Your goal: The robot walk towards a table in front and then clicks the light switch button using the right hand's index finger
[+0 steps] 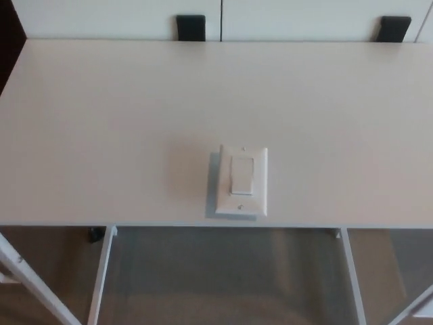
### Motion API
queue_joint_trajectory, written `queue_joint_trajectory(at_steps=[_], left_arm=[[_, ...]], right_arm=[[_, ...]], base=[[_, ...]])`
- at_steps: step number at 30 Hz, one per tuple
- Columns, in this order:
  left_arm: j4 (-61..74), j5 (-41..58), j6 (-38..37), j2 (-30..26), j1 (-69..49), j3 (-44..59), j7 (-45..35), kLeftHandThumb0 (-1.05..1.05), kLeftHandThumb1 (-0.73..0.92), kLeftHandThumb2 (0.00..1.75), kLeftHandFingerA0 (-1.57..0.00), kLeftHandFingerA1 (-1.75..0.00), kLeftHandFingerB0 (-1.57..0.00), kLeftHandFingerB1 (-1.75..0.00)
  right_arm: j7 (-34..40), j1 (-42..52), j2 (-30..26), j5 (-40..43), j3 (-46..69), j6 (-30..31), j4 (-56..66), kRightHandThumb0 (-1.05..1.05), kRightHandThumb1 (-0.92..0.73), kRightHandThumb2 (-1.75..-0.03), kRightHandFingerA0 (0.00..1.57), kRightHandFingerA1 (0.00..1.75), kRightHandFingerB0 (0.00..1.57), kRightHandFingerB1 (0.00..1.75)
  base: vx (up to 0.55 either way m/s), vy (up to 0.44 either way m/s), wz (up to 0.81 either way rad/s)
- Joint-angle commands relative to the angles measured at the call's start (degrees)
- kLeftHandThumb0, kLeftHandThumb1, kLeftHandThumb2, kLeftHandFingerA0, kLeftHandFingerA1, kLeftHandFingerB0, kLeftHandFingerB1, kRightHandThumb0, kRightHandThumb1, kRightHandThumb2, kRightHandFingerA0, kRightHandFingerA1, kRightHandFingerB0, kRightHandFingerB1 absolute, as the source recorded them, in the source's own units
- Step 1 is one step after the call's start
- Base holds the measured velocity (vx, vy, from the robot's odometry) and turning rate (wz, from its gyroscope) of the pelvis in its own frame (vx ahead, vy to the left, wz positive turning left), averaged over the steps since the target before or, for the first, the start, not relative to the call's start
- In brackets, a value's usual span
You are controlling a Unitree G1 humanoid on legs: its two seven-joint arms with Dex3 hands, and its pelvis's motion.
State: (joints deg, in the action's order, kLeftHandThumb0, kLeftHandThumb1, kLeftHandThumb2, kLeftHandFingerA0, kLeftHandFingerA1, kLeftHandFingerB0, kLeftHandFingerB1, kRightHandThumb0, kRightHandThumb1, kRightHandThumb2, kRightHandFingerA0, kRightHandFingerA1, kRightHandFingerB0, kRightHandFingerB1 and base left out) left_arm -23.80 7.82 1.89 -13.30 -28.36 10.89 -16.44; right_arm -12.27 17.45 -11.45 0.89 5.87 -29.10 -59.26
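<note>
While neither of the robot's hands shows anywhere in the head view, so that nothing can be said of whether their fingers are released, clenched or grasping, the pale tabletop (101,135) fills most of the picture, running from the left edge to the right and from near the top down to a straight front edge low in the frame. Its surface is plain and off-white. Beyond its far edge stands a white wall or panel (291,17), split by a thin vertical seam, with two small black blocks (191,28) set against it, one left of centre and one near the right corner. Below the front edge lies a brownish floor (223,277), crossed by the white legs (100,277) and slanted braces of the frame at left and right. A small dark object sits on the floor by the left leg, too small to tell what it is. On the tabletop, a little right of centre and near the front edge, lies the light switch (242,181): a white rectangular plate, lying flat, its long side running away from the camera. In its middle is the rocker button (242,176), also white and upright-rectangular.
</note>
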Motion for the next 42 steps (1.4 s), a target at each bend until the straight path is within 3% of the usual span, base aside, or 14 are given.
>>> queue_joint_trajectory(at_steps=[1,3,4,8,9,10,20,32,42], left_arm=[[0.55,-0.71,-0.51,-0.39,-0.21,-0.29,0.04,-0.37,0.52,0.75,-0.55,-0.62,-0.39,-0.51],[0.2,-1.01,-0.56,-0.55,-0.02,-0.41,0.17,-0.37,0.52,0.75,-0.56,-0.62,-0.39,-0.51],[-0.23,-1.1,-0.71,-0.67,0.16,-0.47,0.05,-0.3,0.64,0.58,-0.59,-0.55,-0.43,-0.42],[-0.71,-1.16,-1.31,-0.74,0.22,-0.64,-0.26,-0.3,0.64,0.58,-0.59,-0.56,-0.43,-0.43],[0.37,-1.22,-0.5,-0.77,0.1,-0.72,0.01,-0.37,0.53,0.76,-0.55,-0.62,-0.39,-0.51],[0.31,-1.11,-0.45,-0.75,0.32,-0.68,-0.05,-0.3,0.64,0.58,-0.6,-0.56,-0.43,-0.43],[-0.79,-2.1,-1.99,-1.69,0.4,-1.61,-0.18,-0.32,0.65,0.6,-0.57,-0.53,-0.42,-0.42],[-0.09,-2.32,-3.16,-2.14,-0.26,-2.27,-0.63,-0.34,0.67,0.59,-0.43,-0.46,-0.38,-0.4],[0.45,-2.53,-2.19,-2.28,-0.31,-2.43,-0.67,-0.35,0.65,0.59,-0.43,-0.45,-0.36,-0.38]], right_arm=[[1.18,-0.27,-0.87,-0.84,-0.12,-0.1,-0.42,-0.53,-0.6,-0.59,0.85,0.49,0.6,0.42],[1.27,-0.38,-0.83,-0.82,-0.16,-0.24,-0.72,-0.53,-0.6,-0.59,0.85,0.49,0.61,0.42],[1.27,-0.58,-0.84,-0.84,-0.19,-0.6,-1.2,-0.53,-0.6,-0.58,0.85,0.5,0.61,0.43],[1.13,-0.35,-0.89,-0.79,-0.3,-0.82,-0.97,-0.54,-0.6,-0.58,0.85,0.5,0.61,0.43],[1.23,-0.52,-0.82,-0.81,-0.34,-0.82,-0.88,-0.54,-0.59,-0.58,0.86,0.5,0.61,0.43],[1.51,-0.74,-0.83,-0.99,-0.44,-0.79,-0.98,-0.54,-0.6,-0.58,0.85,0.5,0.6,0.43],[2.27,0.3,-0.98,-1.64,-1.2,-0.37,0.67,-0.57,-0.59,-0.58,0.85,0.5,0.61,0.42],[2.29,-0.48,-1.02,-1.75,-1.15,-0.85,-0.97,-0.54,-0.58,-0.58,0.87,0.5,0.61,0.42],[3.0,-0.07,-1.23,-2.79,-1.87,-1.63,-0.34,-0.56,-0.6,-0.59,0.84,0.49,0.6,0.41]], base=[[-0.06,-0.428,0.03],[-0.05,-0.314,0.0],[0.03,-0.114,-0.02],[0.01,0.01,-0.02],[0.06,0.094,-0.12],[0.04,0.115,-0.15],[0.02,0.252,0.02],[0.01,-0.025,0.06],[0.0,0.0,0.0]])
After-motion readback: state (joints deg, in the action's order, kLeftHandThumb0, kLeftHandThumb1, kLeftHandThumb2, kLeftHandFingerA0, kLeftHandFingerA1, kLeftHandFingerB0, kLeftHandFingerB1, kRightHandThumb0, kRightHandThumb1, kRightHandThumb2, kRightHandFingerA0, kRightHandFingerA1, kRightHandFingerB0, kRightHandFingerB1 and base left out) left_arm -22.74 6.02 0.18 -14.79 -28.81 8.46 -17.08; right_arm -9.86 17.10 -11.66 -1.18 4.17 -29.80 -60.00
